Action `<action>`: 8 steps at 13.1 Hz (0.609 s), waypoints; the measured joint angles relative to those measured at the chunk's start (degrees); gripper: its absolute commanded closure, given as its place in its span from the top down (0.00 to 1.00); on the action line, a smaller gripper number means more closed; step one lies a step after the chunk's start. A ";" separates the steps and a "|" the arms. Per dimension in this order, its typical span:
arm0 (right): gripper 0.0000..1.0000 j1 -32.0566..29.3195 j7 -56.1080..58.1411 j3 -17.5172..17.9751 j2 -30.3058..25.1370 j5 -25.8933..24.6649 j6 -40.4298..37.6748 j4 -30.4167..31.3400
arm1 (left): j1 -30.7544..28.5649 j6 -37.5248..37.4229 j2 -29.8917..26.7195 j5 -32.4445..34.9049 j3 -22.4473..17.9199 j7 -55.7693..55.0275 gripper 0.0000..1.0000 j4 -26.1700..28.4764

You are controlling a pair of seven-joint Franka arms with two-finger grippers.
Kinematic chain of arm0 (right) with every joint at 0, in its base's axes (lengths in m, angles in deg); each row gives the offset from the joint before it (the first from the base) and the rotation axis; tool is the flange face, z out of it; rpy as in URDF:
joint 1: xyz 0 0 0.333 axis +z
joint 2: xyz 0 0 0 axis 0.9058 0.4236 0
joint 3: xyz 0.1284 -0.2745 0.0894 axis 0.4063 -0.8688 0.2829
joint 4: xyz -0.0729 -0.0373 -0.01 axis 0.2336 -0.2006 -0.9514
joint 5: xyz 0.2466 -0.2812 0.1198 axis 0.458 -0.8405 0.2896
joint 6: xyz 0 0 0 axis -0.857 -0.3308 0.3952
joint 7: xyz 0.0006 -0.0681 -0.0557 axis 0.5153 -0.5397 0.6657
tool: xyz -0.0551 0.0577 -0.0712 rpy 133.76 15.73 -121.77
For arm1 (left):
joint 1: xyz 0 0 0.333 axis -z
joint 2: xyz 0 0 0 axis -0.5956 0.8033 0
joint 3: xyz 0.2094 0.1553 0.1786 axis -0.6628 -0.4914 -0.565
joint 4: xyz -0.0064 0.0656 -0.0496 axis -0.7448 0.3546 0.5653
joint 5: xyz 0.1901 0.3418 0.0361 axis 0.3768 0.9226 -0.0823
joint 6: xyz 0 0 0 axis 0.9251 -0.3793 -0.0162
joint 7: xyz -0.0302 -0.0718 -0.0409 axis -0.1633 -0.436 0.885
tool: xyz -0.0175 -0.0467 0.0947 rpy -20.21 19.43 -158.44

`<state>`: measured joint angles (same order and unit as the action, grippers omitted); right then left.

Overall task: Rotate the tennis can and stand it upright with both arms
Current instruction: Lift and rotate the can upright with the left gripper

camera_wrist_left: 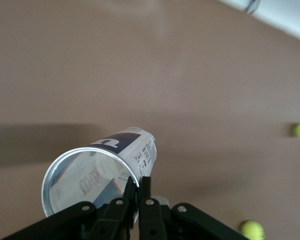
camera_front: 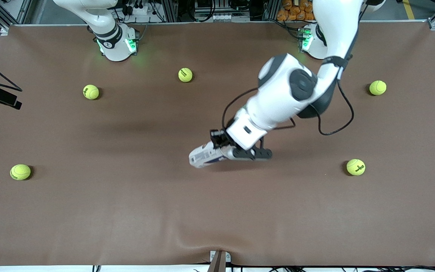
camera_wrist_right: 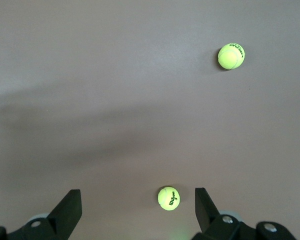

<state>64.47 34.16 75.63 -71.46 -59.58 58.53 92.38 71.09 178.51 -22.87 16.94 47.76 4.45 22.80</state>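
**Empty can pinched at its rim, mid-table**

The wide brown table mat spans the whole workspace, with metal framing and cabling along its 12 o'clock edge. We count five yellow-green felt tennis balls scattered on it; the one nearest the can lies toward 12 o'clock from it, and another sits toward 3 o'clock.

The slim clear-plastic tennis can with white and navy label is mid-table, tilted, its closed end pointing toward 8 o'clock in the front view. The left gripper has its fingers closed nearly together across the wall at the silvery rim, one inside the open mouth and one outside.

Handling, as we judge it: the can looks empty, so light. The thin clear wall should flex under a hard squeeze, and the smooth plastic may slip. The rim is the stiffest spot. A single rim pinch lets the can swing, so a second hold on the labelled body seems wise.

The right gripper waits high over the mat near its own base, its fingers spread wide with nothing between them.

The left gripper covers only the rim end of the can in the front view. The closed end is clear of the mat. The right gripper itself is at the left edge of the front view.
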 measured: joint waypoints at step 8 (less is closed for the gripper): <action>1.00 0.00 0.00 0.00 0.00 0.00 0.00 0.00 | 8.38 -13.83 -1.05 16.20 -0.32 -20.42 0.00 0.63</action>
<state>64.47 34.16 75.63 -71.46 -59.58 58.53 92.38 79.46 164.68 -23.92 33.14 47.44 -15.97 23.43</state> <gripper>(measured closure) 0.000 0.947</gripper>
